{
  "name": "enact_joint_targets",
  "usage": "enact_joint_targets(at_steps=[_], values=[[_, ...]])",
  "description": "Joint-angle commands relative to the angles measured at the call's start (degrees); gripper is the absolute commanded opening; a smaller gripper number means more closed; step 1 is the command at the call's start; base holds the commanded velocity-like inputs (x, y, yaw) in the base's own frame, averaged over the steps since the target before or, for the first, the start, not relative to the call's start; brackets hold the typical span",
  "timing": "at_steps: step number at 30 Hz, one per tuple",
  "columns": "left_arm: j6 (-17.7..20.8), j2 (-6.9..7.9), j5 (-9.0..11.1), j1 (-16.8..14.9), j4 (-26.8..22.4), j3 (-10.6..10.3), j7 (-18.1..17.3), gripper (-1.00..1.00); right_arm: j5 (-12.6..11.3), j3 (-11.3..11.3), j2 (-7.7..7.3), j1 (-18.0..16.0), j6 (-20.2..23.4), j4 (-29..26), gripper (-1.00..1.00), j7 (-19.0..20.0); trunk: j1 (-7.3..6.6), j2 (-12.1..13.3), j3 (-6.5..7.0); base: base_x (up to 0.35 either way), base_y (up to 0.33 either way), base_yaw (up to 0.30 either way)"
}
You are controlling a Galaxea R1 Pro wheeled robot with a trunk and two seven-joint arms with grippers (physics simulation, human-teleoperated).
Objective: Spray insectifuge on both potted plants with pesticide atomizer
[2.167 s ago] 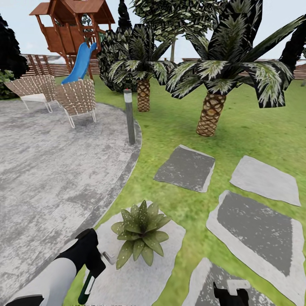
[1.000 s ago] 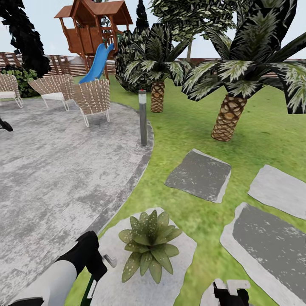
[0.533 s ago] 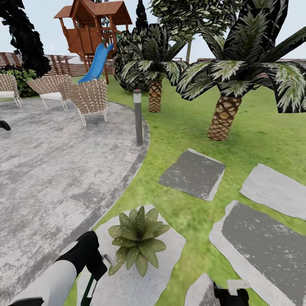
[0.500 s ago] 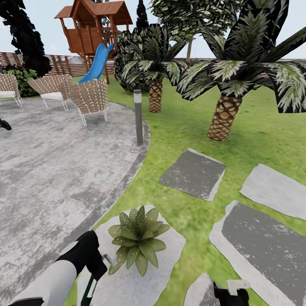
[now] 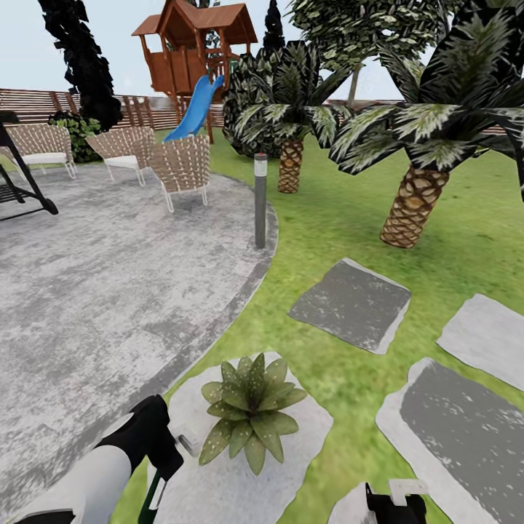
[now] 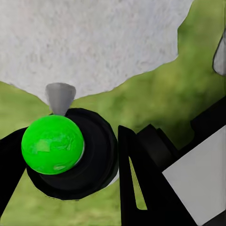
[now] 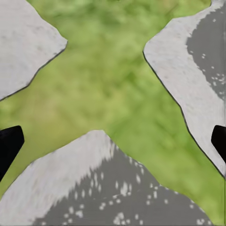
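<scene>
One potted plant, a low rosette of speckled olive leaves, sits on a pale stepping stone near the bottom of the head view. Just to its left my left gripper is shut on the pesticide atomizer; its pale trigger head points toward the plant's leaves. In the left wrist view the atomizer shows as a bright green top with a grey nozzle between the black fingers, over stone and grass. My right gripper hangs low at the bottom right, and in its wrist view the gripper is open over grass and stones.
A round grey paved patch spreads to the left, with a bollard light at its rim and wicker chairs behind. Stepping stones lie in the lawn on the right. Two palms, a playhouse with a blue slide and a slatted fence stand beyond.
The whole picture has slid to the right, so the camera has turned left; a dark frame has come into view at the far left. Both arms hold the same places in the view.
</scene>
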Motion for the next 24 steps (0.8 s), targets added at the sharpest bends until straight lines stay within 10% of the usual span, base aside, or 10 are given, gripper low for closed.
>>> enact_joint_targets(at_steps=[1, 24], values=[[0.3, -0.06, -0.4, 0.0, -0.1, 0.4, -0.4, -1.0, 0.6, -0.3, 0.01, -0.1, -0.3, 0.1, 1.0, -0.2, 0.0, 0.0, -0.05, 0.153, -0.213, 0.014], [0.3, -0.06, -0.4, 0.0, -0.4, 0.4, -0.3, -1.0, 0.6, -0.3, 0.01, -0.1, -0.3, 0.1, 1.0, -0.2, 0.0, 0.0, -0.05, 0.012, -0.25, 0.001]])
